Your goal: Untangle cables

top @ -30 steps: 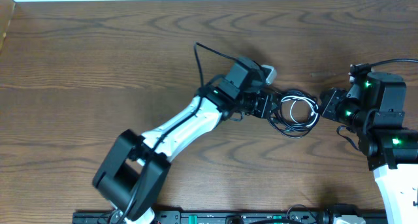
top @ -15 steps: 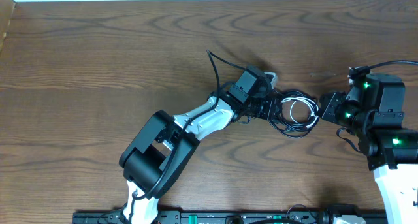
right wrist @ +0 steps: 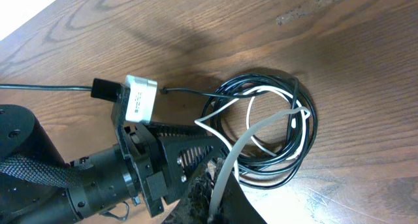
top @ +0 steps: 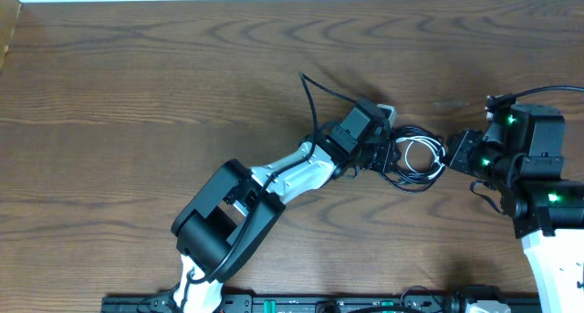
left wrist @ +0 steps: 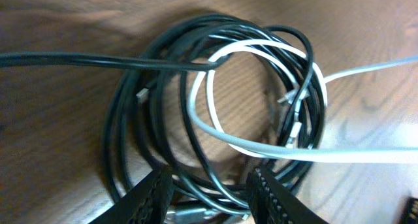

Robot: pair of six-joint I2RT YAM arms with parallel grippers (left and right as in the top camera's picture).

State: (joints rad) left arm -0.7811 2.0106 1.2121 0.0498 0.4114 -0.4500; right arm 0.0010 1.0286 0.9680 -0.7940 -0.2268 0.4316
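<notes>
Where under left tool [left wrist: 210,196], cables [left wrist: 294,93] indistinct

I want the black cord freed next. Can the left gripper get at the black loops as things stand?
Probably yes. The left gripper is open, its fingers straddling strands of the black cable, nothing in the way. The white cable threads the same coil and might get caught.

Light: bright, even, from above on the brown wooden table [top: 137,94].
Shadows: soft and faint beside my left arm [top: 283,172].
Glare: pale sheen on wood, left wrist view.
Blur: my right pincer [right wrist: 219,188], too near, is unfocused.
</notes>
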